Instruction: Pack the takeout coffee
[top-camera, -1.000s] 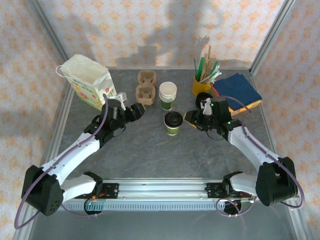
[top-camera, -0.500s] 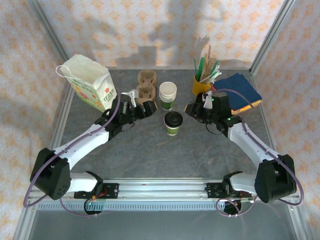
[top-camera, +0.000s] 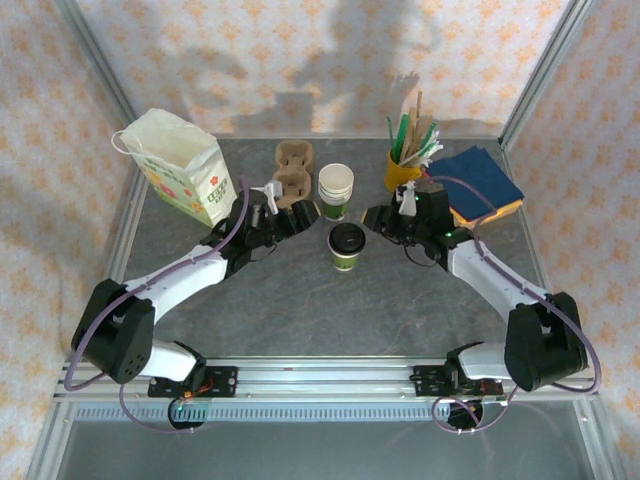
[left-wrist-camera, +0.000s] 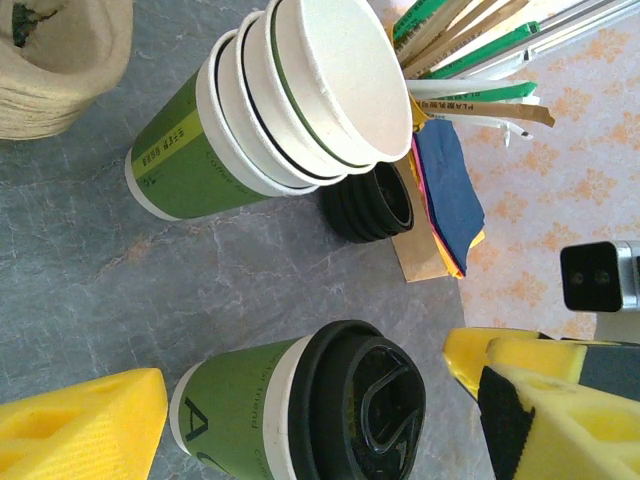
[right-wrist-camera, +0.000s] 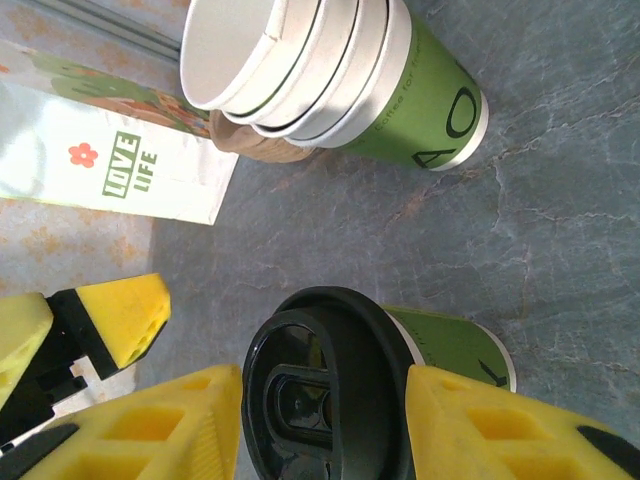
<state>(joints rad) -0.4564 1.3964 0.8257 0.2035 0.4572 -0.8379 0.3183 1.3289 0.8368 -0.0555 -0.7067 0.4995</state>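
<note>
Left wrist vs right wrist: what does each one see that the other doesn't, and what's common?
Left wrist adds the black lid stack, blue napkins and wrapped stirrers. Right wrist adds the LOVE LIFE paper bag. Both have the lidded coffee cup and the stack of lidless cups.

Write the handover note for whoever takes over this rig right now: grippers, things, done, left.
Left gripper: open, holding nothing, beside the pulp cup carrier.
Right gripper: open, fingers framing the lid of the takeout coffee, no grip seen.
Takeout coffee: upright on the table, near side of the stack of lidless cups. Paper bag stands far left.
Done: lid on.
Left: grasp the coffee and pack it.
</note>
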